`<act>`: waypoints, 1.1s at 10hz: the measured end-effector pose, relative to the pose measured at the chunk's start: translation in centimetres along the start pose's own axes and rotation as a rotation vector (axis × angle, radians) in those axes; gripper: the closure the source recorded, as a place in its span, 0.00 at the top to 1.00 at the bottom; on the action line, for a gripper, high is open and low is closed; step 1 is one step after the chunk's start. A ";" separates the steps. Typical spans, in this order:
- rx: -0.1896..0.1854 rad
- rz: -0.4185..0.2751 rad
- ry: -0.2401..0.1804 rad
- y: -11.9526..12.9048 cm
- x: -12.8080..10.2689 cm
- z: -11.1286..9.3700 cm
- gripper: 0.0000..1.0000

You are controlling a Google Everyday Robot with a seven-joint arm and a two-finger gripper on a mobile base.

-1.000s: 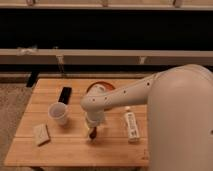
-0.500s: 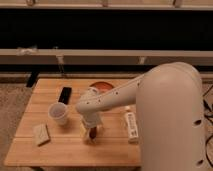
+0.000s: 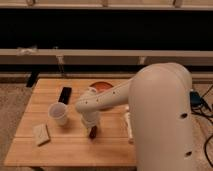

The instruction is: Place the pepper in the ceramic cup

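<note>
1. Gripper point(image 3: 92, 128) hangs low over the middle of the surface point(image 3: 70, 150), pointing down. A pepper point(image 3: 93, 133) shows as a dark reddish shape at its tip, right at the wood. I cannot tell whether the gripper is clasping the pepper or free of it.
2. That surface is a pale wooden table on grey carpet. Behind it runs a light rail point(image 3: 100, 53) across a dark wall.
3. A tan block point(image 3: 41, 134) lies near the front left corner.
4. To its right, a white cup point(image 3: 59, 113) stands upright, apart from the gripper and to its left.
5. A black phone point(image 3: 65, 94) lies flat behind the cup.
6. An orange bowl point(image 3: 102, 85) sits at the back edge, partly hidden by the arm point(image 3: 160, 115).
7. A white bottle point(image 3: 128, 125) lies right of the gripper, against the arm's bulky white casing, which covers the table's right side.
8. Compared with half a second ago, the gripper and pepper sit at much the same spot. The cup, phone and block have not shifted.
</note>
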 end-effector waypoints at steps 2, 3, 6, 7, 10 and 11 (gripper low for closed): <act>0.006 0.011 0.004 -0.7 0.2 0.1 0.23; 0.010 0.015 0.002 -1.1 0.3 -0.1 0.13; 0.025 -0.011 -0.051 -1.7 0.7 -3.9 0.00; 0.029 -0.034 -0.073 -1.5 0.7 -5.6 0.00; 0.037 -0.150 -0.162 -0.6 0.8 -12.0 0.00; 0.032 -0.233 -0.212 0.4 0.3 -13.8 0.00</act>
